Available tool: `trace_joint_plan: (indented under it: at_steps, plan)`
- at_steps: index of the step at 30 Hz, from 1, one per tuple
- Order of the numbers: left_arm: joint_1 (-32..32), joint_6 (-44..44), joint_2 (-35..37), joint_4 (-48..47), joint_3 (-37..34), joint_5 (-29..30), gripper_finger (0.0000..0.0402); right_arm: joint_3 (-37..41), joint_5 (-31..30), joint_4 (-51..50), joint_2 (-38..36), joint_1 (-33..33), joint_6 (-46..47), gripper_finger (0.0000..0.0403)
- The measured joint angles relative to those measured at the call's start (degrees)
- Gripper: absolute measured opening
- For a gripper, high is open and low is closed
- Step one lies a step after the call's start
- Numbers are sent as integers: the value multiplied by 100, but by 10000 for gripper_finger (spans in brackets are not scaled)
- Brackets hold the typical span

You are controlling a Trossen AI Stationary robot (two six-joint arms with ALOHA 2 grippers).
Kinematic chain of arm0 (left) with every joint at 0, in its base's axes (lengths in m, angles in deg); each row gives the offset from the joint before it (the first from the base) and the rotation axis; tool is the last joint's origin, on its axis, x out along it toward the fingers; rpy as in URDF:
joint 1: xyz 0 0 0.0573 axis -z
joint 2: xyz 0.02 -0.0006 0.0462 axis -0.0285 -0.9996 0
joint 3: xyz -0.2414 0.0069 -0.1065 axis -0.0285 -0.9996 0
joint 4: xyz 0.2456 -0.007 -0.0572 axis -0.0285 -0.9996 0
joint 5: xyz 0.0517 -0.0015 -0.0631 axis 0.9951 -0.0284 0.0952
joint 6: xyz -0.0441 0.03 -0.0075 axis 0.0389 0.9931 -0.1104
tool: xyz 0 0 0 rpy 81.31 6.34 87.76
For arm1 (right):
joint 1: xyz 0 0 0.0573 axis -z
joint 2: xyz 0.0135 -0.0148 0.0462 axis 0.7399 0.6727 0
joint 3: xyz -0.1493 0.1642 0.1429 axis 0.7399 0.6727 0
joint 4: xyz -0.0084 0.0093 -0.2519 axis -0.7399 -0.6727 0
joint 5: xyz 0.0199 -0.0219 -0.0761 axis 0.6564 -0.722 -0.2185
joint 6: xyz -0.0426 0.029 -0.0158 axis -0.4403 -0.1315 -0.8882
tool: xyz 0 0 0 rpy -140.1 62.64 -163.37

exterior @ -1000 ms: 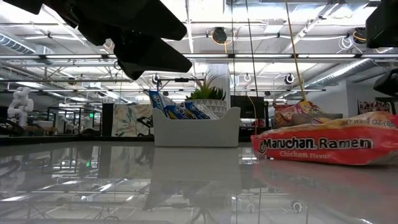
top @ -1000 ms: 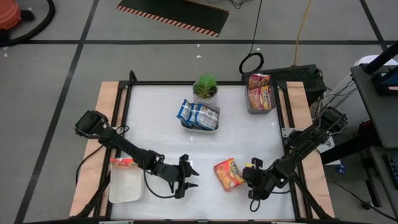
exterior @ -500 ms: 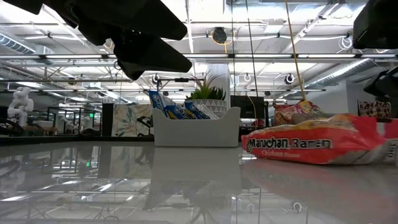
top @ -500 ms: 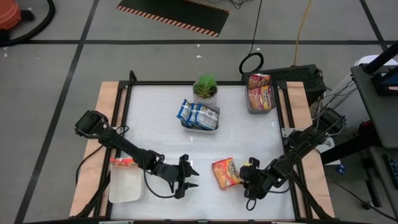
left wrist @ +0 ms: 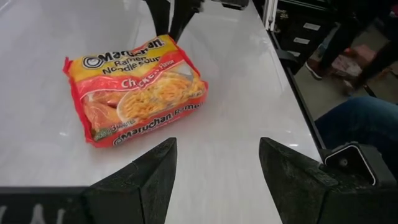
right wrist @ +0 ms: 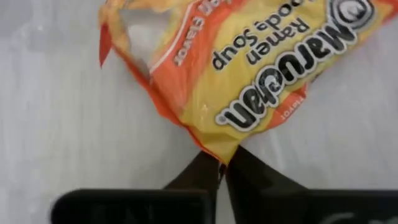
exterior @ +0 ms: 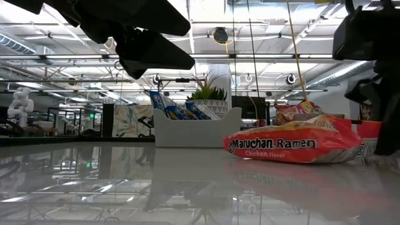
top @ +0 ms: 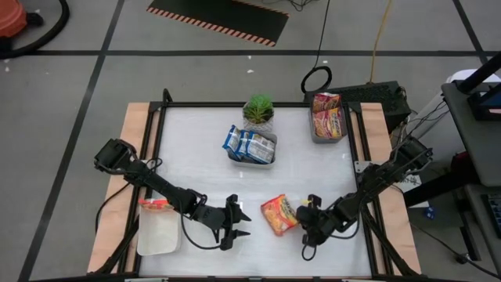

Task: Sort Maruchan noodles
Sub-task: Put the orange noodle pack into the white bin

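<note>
Orange-and-yellow plastic marks the loose Maruchan packet, lying flat on the white counter toward its near edge, between the two arms; the right hand has its fingers pressed together at the packet's corner seam, seemingly pinching only the thin crimped edge; the left hand hovers just beside, jaws spread and holding nothing, pointed at the packet. A corner pinch is likely to slip or tear, so the better move is probably to slide or lift slowly, keeping the packet low; its kind appears to match the orange packet in the white tray at the left, while blue-white packets fill the middle tray by the plant and red-yellow ones the grey bin at the far right. Whether the seam is truly clamped or merely touched is hard to judge; the white tray's contents are largely in plain view beside the left arm.
</note>
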Motion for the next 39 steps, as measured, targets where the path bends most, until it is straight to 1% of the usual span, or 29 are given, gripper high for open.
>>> trace_joint_plan:
  at_steps: [1, 5, 9, 13, 20, 27, 30, 34, 39]
  plan:
    - [0, 26, 0, -1, 0, 1, 232, 0, -28, -2, 0, -7, -128, 10]
    - [0, 136, 0, -1, 0, 5, 232, 0, -352, -23, -19, -15, -378, 3]
    - [-1, 203, 0, -3, 0, 290, 232, -101, -826, -127, -35, -17, -700, 1]
    - [-48, 174, 0, -5, 0, 602, 232, -344, -1473, -208, -35, -17, -1136, 0]
    - [-166, -263, 0, -96, 0, 657, 232, -951, -2288, -411, -35, -85, -1938, 0]
    - [-190, -778, 0, -587, 0, 706, 232, -1479, -2537, -396, -35, -186, -2602, 0]
    - [-159, -852, 0, -601, 0, 706, 232, -1604, -2611, -400, -35, -216, -2757, 0]
    - [-26, -584, 0, -395, 0, 706, 232, -1787, -2803, -399, -35, -297, -2928, 0]
    - [84, -137, 0, 115, 0, 745, 232, -2109, -3148, -417, -35, -441, -3167, 0]
